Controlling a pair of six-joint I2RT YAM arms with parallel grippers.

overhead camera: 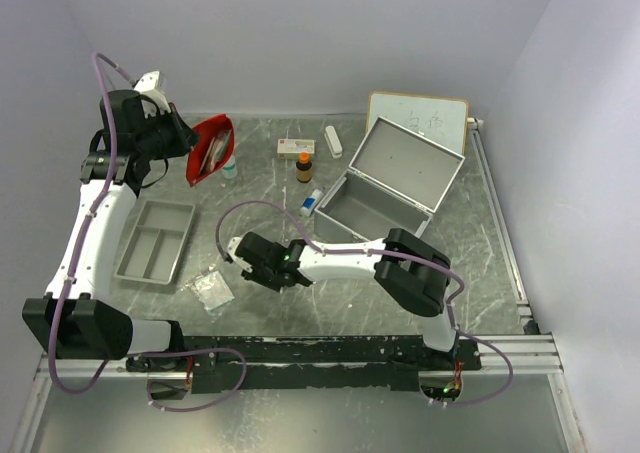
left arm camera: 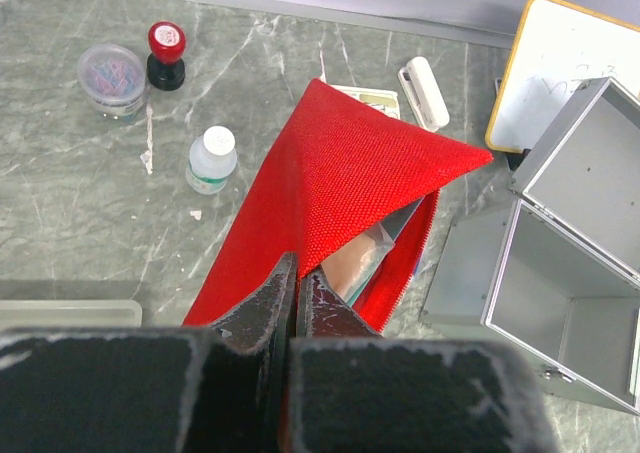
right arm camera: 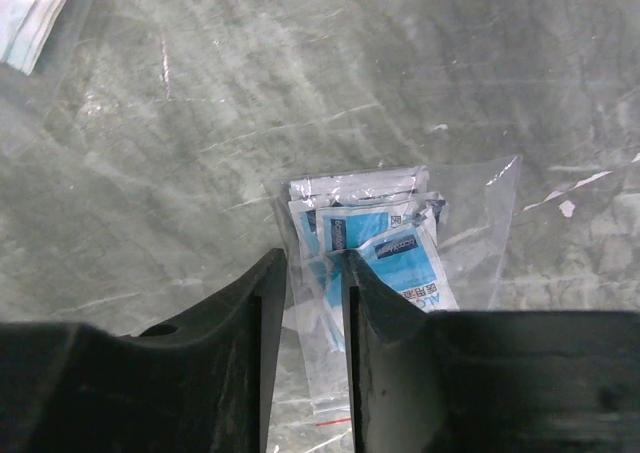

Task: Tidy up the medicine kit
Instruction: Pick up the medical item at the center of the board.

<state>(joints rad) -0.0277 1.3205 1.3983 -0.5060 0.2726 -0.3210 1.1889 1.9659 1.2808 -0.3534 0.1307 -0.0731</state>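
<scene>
Fingers of the left gripper (left arm camera: pixel 297 273) are pinched tight on the edge of the red pouch (left arm camera: pixel 340 163) at the far left of the table, the pouch's mouth gaping. Those of the right gripper (right arm camera: pixel 312 268) stand narrowly apart astride the edge of a clear bag (right arm camera: pixel 390 223) of blue sachets at near centre, and contact with it cannot be determined. Medicine kit (overhead camera: pixel 400 173) sits at the far right with its lid raised and a whiteboard (overhead camera: pixel 418 113) behind it, the grey divided tray (overhead camera: pixel 155 238) lies at the left, and a small amber bottle (overhead camera: pixel 304 167) stands left of the kit.
</scene>
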